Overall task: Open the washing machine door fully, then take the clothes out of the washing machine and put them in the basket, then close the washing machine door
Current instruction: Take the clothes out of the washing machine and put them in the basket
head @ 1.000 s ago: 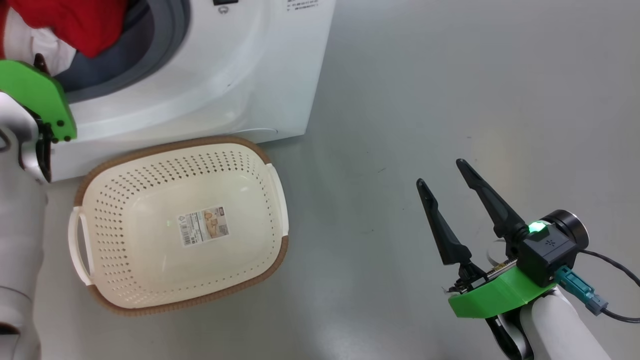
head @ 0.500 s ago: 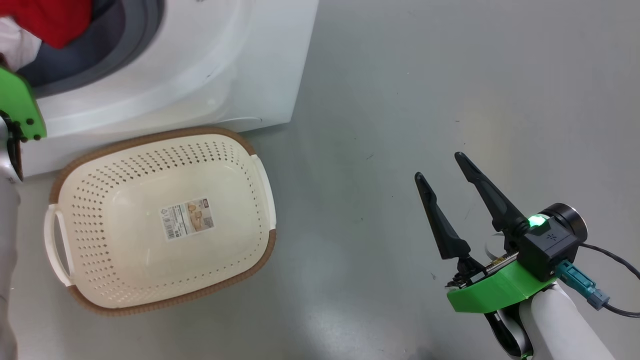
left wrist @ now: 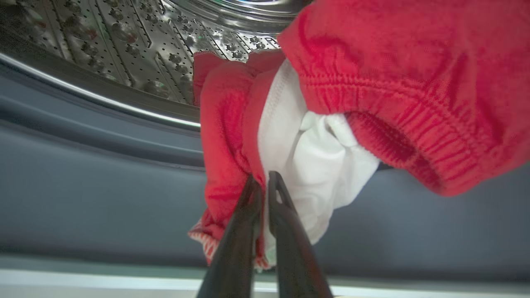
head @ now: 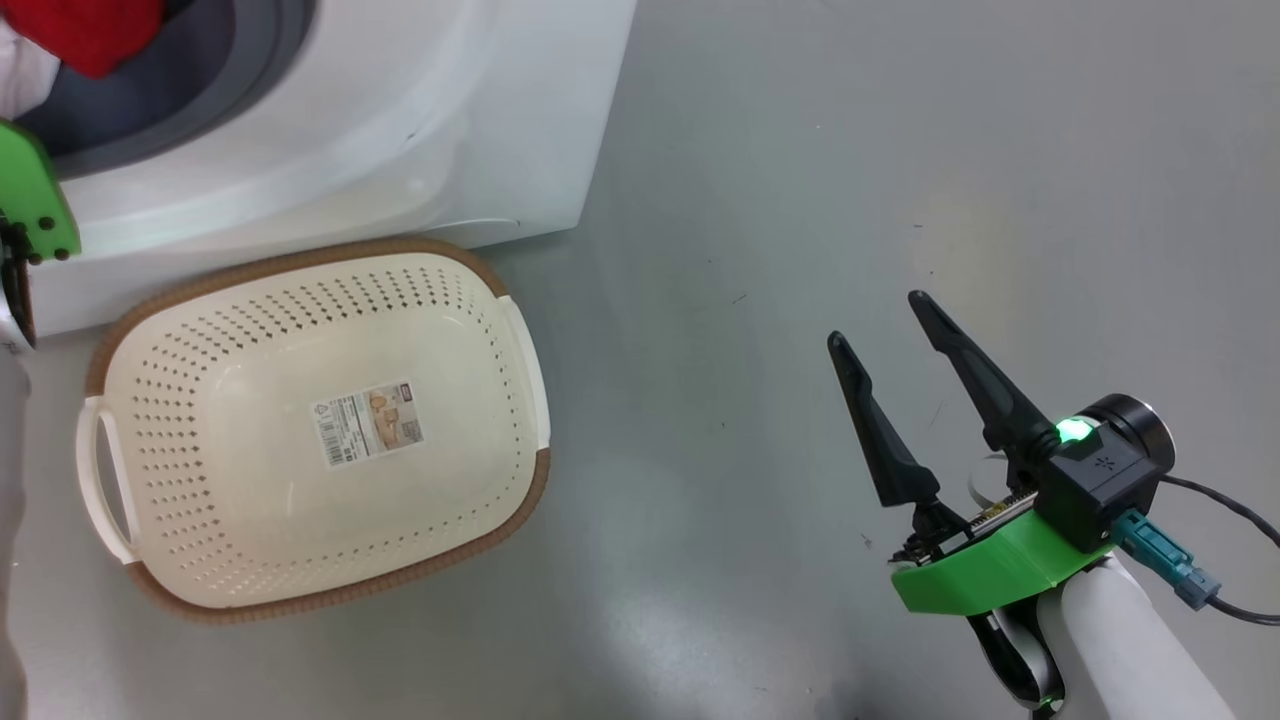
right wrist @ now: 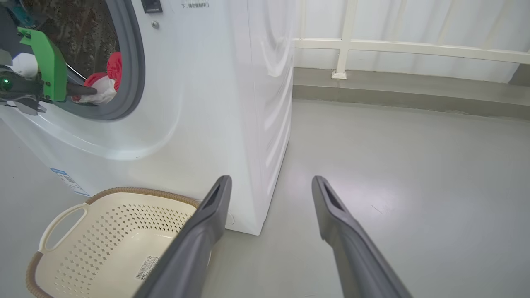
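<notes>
The clothes [left wrist: 232, 140] hang at the washing machine [head: 400, 120] mouth, far left, one red-and-white fold pinched tight in the left pincer [left wrist: 265, 185]. This looks like the unloading step. Next, I judge, comes drawing them out and down into the basket [head: 200, 400]. The right pincer [head: 877, 319] hangs wide, holding nothing.

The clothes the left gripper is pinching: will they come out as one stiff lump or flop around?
Likely floppy: the clothes hang in soft folds. The left gripper pinches only an edge, so the rest will probably trail over the grey rubber ring.
</notes>
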Controlling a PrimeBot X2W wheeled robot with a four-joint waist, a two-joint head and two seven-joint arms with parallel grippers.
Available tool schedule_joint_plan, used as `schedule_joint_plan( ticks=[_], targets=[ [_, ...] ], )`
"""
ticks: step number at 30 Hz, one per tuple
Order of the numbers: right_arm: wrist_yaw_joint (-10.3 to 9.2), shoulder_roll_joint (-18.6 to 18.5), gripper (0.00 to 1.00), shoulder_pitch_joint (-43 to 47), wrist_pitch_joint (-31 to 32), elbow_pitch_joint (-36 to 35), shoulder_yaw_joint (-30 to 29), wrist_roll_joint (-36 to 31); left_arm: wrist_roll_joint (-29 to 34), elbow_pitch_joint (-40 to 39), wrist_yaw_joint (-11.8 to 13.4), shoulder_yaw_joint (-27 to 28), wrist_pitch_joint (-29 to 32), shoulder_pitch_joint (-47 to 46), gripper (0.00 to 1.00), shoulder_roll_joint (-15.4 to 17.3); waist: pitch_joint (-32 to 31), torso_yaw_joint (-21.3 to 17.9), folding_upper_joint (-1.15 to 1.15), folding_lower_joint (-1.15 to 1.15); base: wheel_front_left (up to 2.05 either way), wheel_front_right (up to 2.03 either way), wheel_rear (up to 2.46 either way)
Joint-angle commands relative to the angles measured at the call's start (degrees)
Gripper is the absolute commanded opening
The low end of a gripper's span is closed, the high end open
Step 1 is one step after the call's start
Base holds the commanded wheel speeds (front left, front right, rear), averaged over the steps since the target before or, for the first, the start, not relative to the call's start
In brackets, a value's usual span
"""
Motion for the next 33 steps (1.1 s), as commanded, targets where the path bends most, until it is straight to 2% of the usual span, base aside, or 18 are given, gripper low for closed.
schedule_joint_plan(
  ticks=[1,15,18,33],
  targets=[
    [0.35,-0.16,1.0,-0.29,-0.37,-1.1,1.19,0.3,-0.69,-0.9,-0.18,0.94,-1.24,-0.95,0.0,2.76,-0.07,0.16,0.0,0.0,0.0,0.0,0.0],
    [0.35,-0.18,1.0,0.1,-0.37,-0.8,-0.32,0.4,-5.35,-3.6,-2.74,3.87,-13.4,1.25,0.0,0.52,-2.08,3.72,0.0,0.0,0.0,0.0,0.0],
    [0.35,-0.24,1.0,0.23,-0.37,-0.7,-0.33,0.33,-5.97,-6.41,-3.37,4.55,-14.26,2.9,0.0,0.26,-3.28,4.54,0.0,0.0,0.0,0.0,0.0],
    [0.35,-0.68,1.0,2.34,-0.37,-0.22,-1.39,0.3,-3.86,-29.79,-2.48,9.11,-14.38,18.54,0.0,-1.3,-9.57,6.72,0.0,0.0,0.0,0.0,0.0]
  ],
)
